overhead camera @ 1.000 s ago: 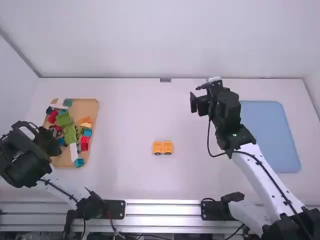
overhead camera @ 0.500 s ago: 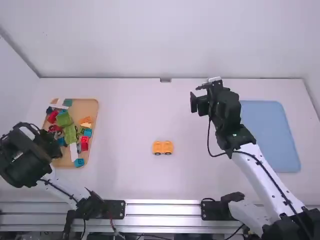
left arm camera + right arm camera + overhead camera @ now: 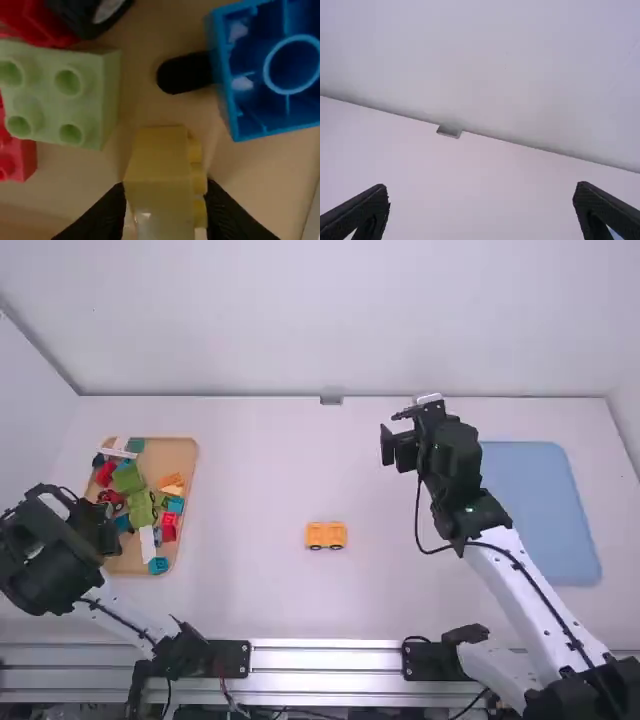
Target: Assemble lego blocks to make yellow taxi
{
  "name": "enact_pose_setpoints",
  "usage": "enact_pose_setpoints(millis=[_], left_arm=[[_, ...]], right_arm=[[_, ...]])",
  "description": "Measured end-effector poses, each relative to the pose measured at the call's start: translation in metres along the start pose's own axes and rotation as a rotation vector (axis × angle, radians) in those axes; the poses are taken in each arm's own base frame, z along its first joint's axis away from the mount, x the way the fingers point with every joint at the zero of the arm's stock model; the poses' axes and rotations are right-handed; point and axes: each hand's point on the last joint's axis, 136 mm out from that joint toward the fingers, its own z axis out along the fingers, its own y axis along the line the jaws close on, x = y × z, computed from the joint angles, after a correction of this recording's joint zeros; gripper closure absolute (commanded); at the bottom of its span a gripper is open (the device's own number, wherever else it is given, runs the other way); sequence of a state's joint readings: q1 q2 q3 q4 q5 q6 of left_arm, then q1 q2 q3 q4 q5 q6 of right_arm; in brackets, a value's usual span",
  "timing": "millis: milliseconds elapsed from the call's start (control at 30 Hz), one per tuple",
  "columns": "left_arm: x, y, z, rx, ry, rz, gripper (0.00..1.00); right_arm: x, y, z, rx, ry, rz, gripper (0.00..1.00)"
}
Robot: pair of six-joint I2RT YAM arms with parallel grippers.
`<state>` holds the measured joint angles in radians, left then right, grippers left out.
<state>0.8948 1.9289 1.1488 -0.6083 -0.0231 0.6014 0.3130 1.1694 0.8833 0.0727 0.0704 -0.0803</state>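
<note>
Over the near left part of the wooden tray, my left gripper reaches low among the blocks. In the left wrist view, my left gripper is shut on a yellow block, a fingertip against each side and its studs facing one finger. On the mid-table stands a yellow-orange block assembly with dark wheels along its near side. My right gripper is held over the table's far right part, well away from that assembly. Seen in the right wrist view, my right gripper stands open and holds nothing.
Around the held block lie a pale green block, an upturned blue block, a black peg-like piece and a red block. A flat blue mat lies at the right, beside the right arm.
My left gripper has shifted slightly at the tray, uncovering a little more of the red wheeled piece beside it. The right arm and the yellow-orange assembly have stayed still.
</note>
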Motion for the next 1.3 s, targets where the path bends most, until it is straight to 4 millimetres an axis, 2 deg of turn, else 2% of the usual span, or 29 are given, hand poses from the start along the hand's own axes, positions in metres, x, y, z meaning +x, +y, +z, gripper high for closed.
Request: enact_pose_setpoints(millis=[367,533,633,767,900,1000,1133,1200,1233,1300], left_arm=[[-0.011,0.007,0.000,-0.026,-0.044,-0.027,0.71],[-0.015,0.010,0.000,-0.039,-0.066,-0.032,0.78],[-0.016,0.010,0.000,-0.041,-0.068,-0.041,0.85],[-0.015,0.010,0.000,-0.036,-0.062,-0.067,0.86],[-0.008,0.004,-0.003,-0.011,-0.024,-0.085,0.88],[-0.013,0.003,-0.011,-0.018,-0.032,-0.084,0.92],[-0.036,-0.006,-0.049,-0.071,-0.137,-0.041,0.94],[-0.052,-0.018,-0.084,-0.111,-0.231,0.011,0.94],[-0.063,-0.031,-0.109,-0.134,-0.301,0.061,0.96],[-0.078,-0.057,-0.142,-0.148,-0.405,0.153,0.95]], right_arm=[[0.000,0.000,0.000,0.000,0.001,0.001,0.02],[0.000,0.000,0.000,0.001,0.002,0.001,0.02],[0.001,0.000,0.000,0.001,0.002,-0.001,0.02],[0.000,0.001,0.000,-0.003,0.001,0.000,0.01],[-0.004,0.007,0.000,-0.041,-0.018,0.002,0.02],[-0.014,0.016,0.001,-0.093,-0.061,0.004,0.02],[-0.016,0.021,0.012,-0.145,-0.081,0.041,0.02],[-0.012,0.022,0.021,-0.181,-0.058,0.076,0.02],[-0.009,0.023,0.030,-0.213,-0.039,0.100,0.02],[-0.008,0.025,0.039,-0.264,-0.015,0.130,0.01]])
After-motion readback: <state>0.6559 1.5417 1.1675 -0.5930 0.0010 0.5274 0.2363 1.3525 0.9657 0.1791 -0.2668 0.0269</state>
